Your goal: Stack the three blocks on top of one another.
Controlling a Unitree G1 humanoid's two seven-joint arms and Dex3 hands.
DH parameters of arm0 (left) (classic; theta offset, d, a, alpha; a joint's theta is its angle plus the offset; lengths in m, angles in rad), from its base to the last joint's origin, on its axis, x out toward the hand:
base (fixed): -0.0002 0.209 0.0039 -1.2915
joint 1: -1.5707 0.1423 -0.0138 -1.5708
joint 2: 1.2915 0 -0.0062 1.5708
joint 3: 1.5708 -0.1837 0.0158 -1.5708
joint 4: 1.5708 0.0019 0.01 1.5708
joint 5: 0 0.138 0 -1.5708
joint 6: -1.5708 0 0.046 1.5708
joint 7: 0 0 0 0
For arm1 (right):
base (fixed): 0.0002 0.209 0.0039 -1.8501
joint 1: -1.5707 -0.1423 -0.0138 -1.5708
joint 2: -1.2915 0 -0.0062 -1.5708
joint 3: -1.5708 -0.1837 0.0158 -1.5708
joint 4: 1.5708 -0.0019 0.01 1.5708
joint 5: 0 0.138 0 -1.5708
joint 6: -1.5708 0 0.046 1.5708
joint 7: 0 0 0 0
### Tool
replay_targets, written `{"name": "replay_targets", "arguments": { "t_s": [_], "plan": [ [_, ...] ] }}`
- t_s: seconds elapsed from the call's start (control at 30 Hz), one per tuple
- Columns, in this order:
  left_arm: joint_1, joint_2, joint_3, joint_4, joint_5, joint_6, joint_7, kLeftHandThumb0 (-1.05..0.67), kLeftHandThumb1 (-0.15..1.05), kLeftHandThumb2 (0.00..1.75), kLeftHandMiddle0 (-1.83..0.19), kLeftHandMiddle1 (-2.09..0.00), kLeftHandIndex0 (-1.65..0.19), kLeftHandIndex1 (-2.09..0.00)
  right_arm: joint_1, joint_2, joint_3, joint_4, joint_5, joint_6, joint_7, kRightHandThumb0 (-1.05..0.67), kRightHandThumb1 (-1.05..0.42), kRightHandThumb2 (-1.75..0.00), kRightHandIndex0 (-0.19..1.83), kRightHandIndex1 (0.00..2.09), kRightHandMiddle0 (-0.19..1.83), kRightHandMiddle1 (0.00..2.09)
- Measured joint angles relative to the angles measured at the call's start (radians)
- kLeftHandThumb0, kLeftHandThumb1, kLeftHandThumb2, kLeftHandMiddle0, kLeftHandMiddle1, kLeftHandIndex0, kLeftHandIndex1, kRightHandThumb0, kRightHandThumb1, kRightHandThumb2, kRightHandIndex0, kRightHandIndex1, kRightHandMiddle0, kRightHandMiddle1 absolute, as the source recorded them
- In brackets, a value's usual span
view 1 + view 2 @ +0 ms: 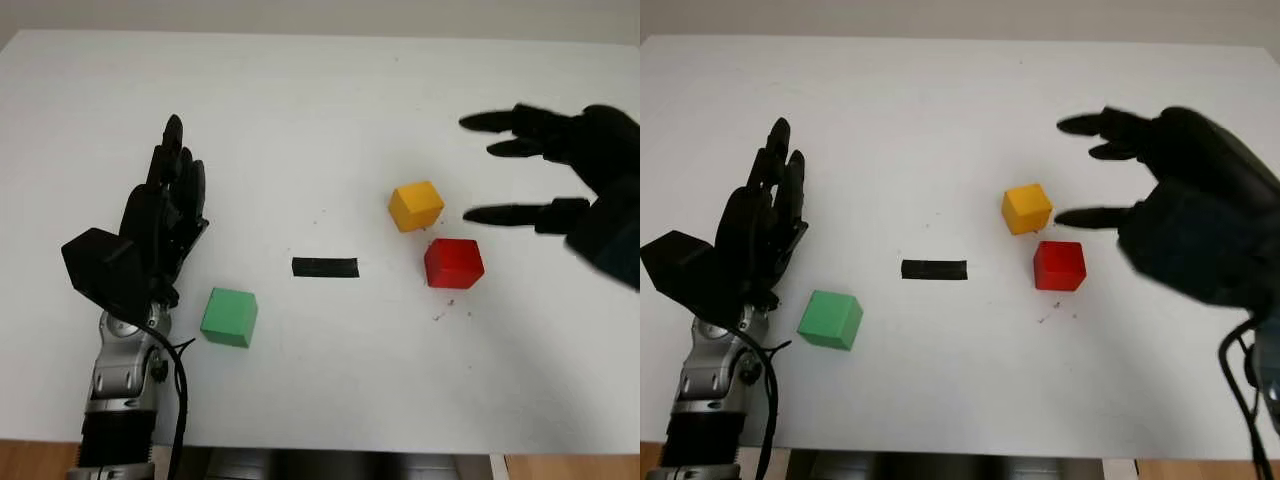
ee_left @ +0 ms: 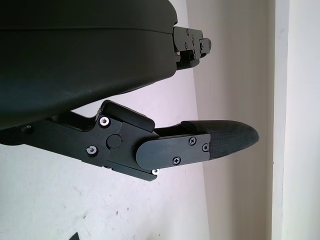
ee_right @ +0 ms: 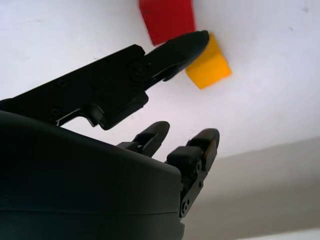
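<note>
Green block (image 1: 229,317) sits square, apart.

Stereo head pair looking down — shared table (image 1: 320,120), wrist cameras close-up

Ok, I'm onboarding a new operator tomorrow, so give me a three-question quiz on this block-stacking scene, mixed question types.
1. True or false: the yellow block already sits on top of the red block.
2. Which block lies nearest the left hand?
A. yellow
B. red
C. green
3. Fill in: between the green block and the red block, a strip of black ____ lies on the white table.

Key
1. False: both sit on the table, side by side, the yellow one farther from the robot. The right hand is open, above the table just beyond them.
2. C. The left hand is open beside it and holds nothing.
3. tape
</note>
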Motion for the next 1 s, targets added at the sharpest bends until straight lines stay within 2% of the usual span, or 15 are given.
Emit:
{"name": "replay_targets", "arguments": {
  "t_s": [0.13, 0.23, 0.47, 0.77, 1.0],
  "plan": [
    [0.0, 0.0, -0.001, 0.0, 0.0, 0.0, -0.006, -0.77, 1.05, 0.55, 0.11, -0.05, 0.05, -0.05, 0.042, -0.036, 0.026, -0.067, -0.109, 0.036, 0.091, -0.56, -0.84, -0.06, 0.45, 0.07, 0.63, 0.04],
    [0.0, 0.0, -0.001, 0.0, 0.002, 0.0, -0.004, -0.76, 1.05, 0.56, 0.11, -0.05, 0.05, -0.05, 0.062, -0.044, 0.033, -0.098, -0.161, 0.032, 0.134, -0.58, -0.85, -0.06, 0.41, 0.04, 0.6, 0.03],
    [0.0, -0.008, -0.001, 0.0, -0.003, 0.001, -0.004, -0.78, 1.05, 0.54, 0.11, -0.05, 0.05, -0.05, 0.114, -0.048, 0.043, -0.109, -0.267, -0.079, 0.144, -0.65, -0.89, -0.06, 0.35, 0.03, 0.54, 0.03],
    [0.002, -0.011, -0.001, 0.0, 0.001, -0.001, 0.004, -0.77, 1.05, 0.55, 0.11, -0.05, 0.06, -0.05, 0.118, 0.013, 0.096, -0.033, -0.393, -0.158, 0.117, -0.63, -0.89, -0.05, 0.32, 0.04, 0.53, 0.04],
    [0.002, -0.013, 0.0, 0.0, -0.001, -0.004, 0.003, -0.77, 1.05, 0.55, 0.11, -0.05, 0.06, -0.05, 0.114, 0.064, 0.104, 0.036, -0.404, -0.218, 0.074, -0.63, -0.87, -0.05, 0.33, 0.05, 0.55, 0.06]
  ]
}}
